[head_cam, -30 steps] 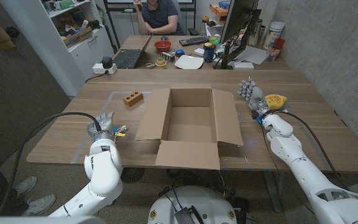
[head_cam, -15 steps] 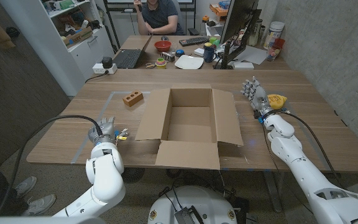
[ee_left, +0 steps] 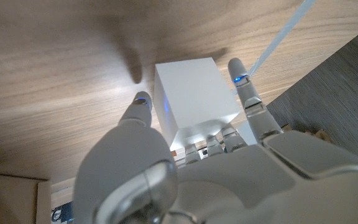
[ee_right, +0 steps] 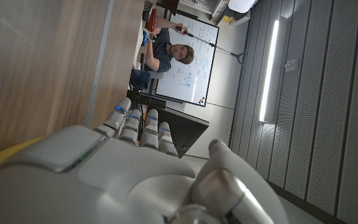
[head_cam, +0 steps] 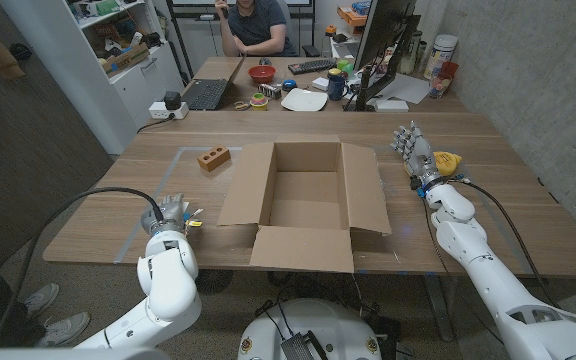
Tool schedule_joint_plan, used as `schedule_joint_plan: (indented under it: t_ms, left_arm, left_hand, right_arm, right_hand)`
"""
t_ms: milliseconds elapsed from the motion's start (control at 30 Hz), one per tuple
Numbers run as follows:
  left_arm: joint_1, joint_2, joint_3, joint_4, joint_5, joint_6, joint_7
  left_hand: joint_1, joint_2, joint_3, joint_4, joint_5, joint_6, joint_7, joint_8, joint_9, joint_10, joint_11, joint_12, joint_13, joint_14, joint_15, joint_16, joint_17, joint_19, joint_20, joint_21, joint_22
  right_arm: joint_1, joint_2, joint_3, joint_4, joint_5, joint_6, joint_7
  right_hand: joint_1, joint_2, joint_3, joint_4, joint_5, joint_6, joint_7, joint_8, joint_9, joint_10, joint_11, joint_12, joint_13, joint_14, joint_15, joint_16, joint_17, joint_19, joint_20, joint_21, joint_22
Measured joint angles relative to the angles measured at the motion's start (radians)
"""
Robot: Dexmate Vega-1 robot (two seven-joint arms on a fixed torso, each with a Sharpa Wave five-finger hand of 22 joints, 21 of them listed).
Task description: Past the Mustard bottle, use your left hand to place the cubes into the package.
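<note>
1. My left hand (head_cam: pixel 171 213), near the desk's (head_cam: pixel 488 140) near-left edge: fingers (ee_left: pixel 248 99) closing around a white cube (ee_left: pixel 194 99). Grasp step in hand, I judge.
2. Cardboard box (head_cam: pixel 303 200), mid-desk, flaps open: next move calls for lifting the cube over the near-left flap.
3. My right hand (head_cam: pixel 413 150), right side, fingers apart, holding nothing; yellow mustard bottle (head_cam: pixel 448 161) just beside.
4. Brown block (head_cam: pixel 213 158), far-left of box.
</note>
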Motion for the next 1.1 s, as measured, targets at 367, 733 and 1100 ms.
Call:
schedule_joint_plan:
  t_ms: [367, 733, 1100]
  left_arm:
    - [-0.028, 0.008, 0.036, 0.017, -0.117, 0.052, 0.184]
    - [-0.044, 0.01, 0.052, 0.021, -0.244, 0.081, 0.359]
    - [-0.038, 0.008, 0.056, 0.009, -0.257, 0.09, 0.407]
  left_hand:
    - [0.115, -0.024, 0.041, -0.008, -0.017, 0.294, 0.149, 0.061, 0.011, 0.286, 0.011, 0.115, 0.028, 0.382, 0.122, 0.091, 0.02, 0.261, -0.158, 0.072, 0.002]
    - [0.136, -0.045, 0.041, -0.008, -0.024, 0.6, 0.178, 0.15, 0.043, 0.461, 0.02, 0.323, 0.135, 0.55, 0.181, 0.179, 0.156, 0.334, -0.182, 0.09, 0.003]
    - [0.151, -0.06, 0.041, -0.008, -0.026, 0.637, 0.197, 0.165, 0.056, 0.516, 0.017, 0.352, 0.167, 0.558, 0.18, 0.188, 0.194, 0.344, -0.181, 0.097, 0.008]
  right_arm:
    - [0.0, -0.001, -0.01, -0.002, -0.007, 0.0, -0.011]
    - [0.006, -0.001, -0.016, 0.005, -0.011, 0.0, -0.015]
    - [0.01, -0.003, -0.016, 0.014, -0.011, 0.001, -0.01]
  right_hand:
    - [-0.005, 0.005, -0.003, -0.003, 0.0, 0.0, 0.0, 0.0, 0.0, 0.0, 0.0, 0.0, 0.0, 0.0, 0.0, 0.0, 0.0, 0.0, 0.0, 0.0, 0.0]
    - [-0.009, 0.001, -0.007, 0.002, 0.0, 0.0, 0.0, 0.0, 0.0, 0.0, 0.0, 0.0, 0.0, 0.0, 0.0, 0.0, 0.0, 0.0, 0.0, -0.008, 0.0]
    - [-0.009, 0.001, -0.007, 0.002, 0.007, -0.005, -0.005, 0.0, 0.0, 0.0, 0.0, 0.0, 0.0, 0.0, 0.0, 0.0, 0.0, 0.0, 0.0, -0.015, 0.0]
